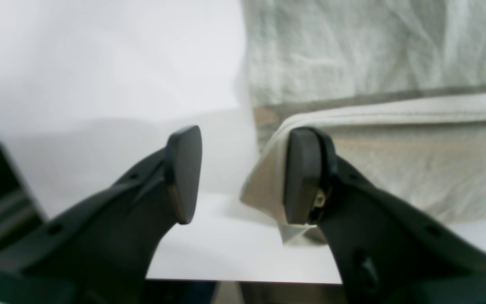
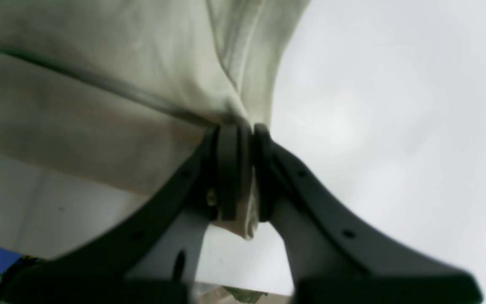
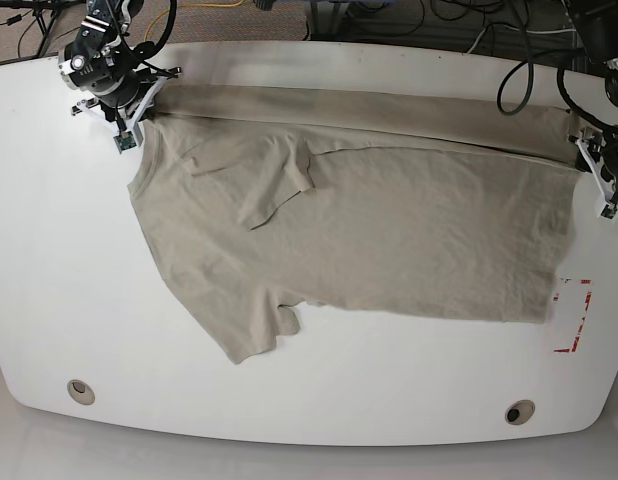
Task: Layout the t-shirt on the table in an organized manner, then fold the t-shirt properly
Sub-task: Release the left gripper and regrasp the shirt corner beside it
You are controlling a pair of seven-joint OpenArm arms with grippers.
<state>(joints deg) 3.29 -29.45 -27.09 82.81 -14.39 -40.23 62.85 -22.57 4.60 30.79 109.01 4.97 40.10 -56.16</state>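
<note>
One white table [image 3: 319,400] is carrying the shirt [image 3: 389,240], which is lying spread across its far half with a folded strip running along the far edge and a sleeve pointing near-left. At the far left corner, the right tool [image 2: 243,177] is pinching the cloth between closed pads. At the right edge, the left tool [image 1: 243,175] is standing open, one pad [image 1: 302,175] touching the shirt's corner.
</note>
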